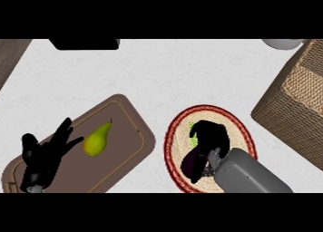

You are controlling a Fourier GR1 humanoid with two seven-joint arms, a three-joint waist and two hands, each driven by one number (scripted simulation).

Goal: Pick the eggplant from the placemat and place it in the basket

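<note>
I see the dark purple eggplant (193, 162) on the round placemat (178, 136) | my right hand (211, 133) curled over it | left hand (47, 152) spread | basket (301, 104) right, on white counter (157, 72)

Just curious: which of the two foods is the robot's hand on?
The dark purple eggplant on the round placemat, under the right hand; the yellow-green pear lies untouched.

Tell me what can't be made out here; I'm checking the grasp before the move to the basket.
Head view:
- Eggplant: mostly hidden under the right hand and forearm; contact cannot be seen.
- Placemat: lower part hidden by the forearm.
- Basket: cut off by the right edge; only part of its inside shows.
- White object at the top: cut off.
- Left hand: rests open over the board beside the pear.
</note>
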